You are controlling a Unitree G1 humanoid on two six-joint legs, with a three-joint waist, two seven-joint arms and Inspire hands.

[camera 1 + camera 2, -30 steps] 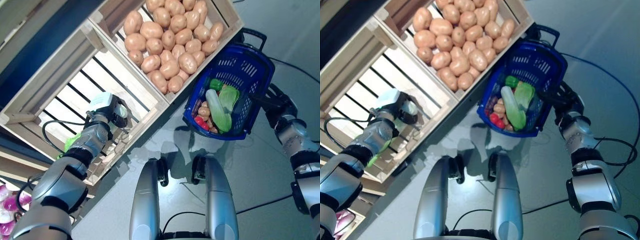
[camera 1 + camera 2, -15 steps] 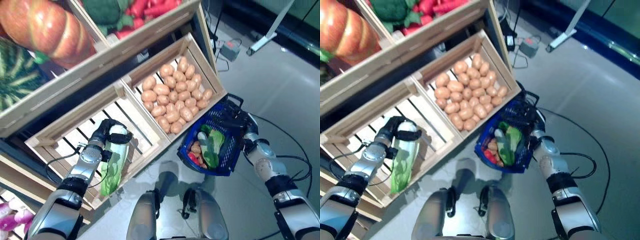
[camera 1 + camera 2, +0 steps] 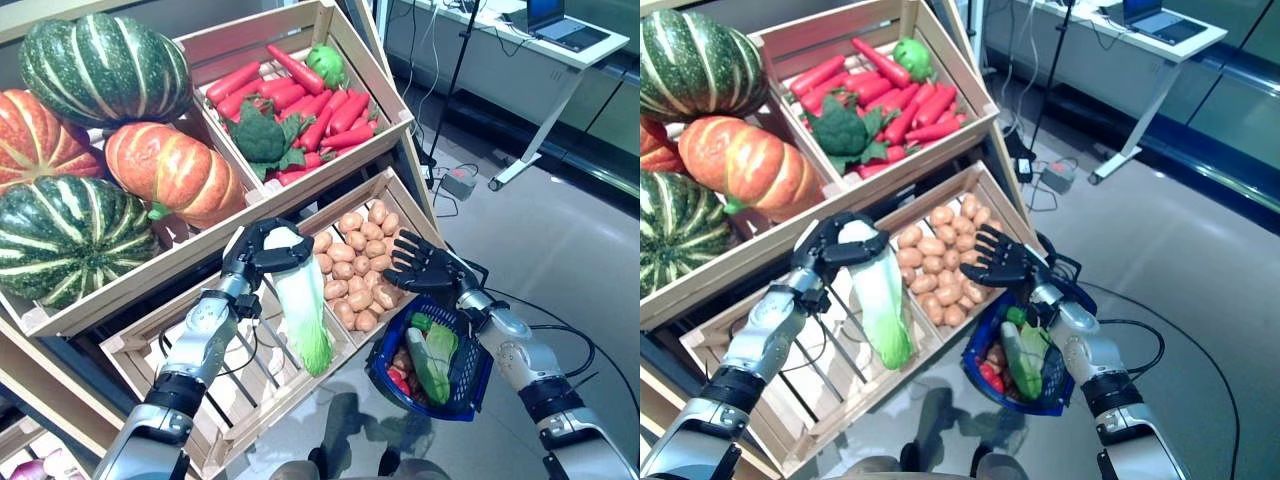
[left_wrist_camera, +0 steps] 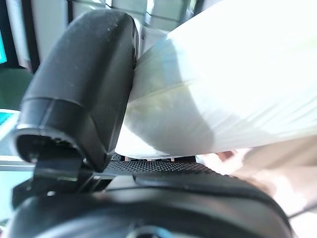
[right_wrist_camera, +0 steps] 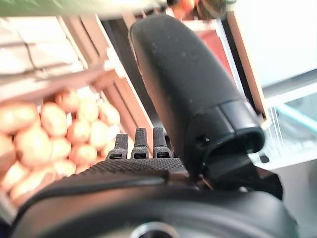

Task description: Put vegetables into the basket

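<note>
Produce stand with a desk beyond

At the upper left of the head views, wooden shelves [image 3: 190, 255] slope down and hold crates [image 3: 395, 120]; the slatted crate [image 3: 235, 395] at lower left shows bare slats. A white desk [image 3: 520, 35] stands at the upper right with an open laptop [image 3: 555, 20] on it, above a grey floor [image 3: 560, 250] that fills the right side.

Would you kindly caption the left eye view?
Left hand holds a cabbage over the crates.
</note>
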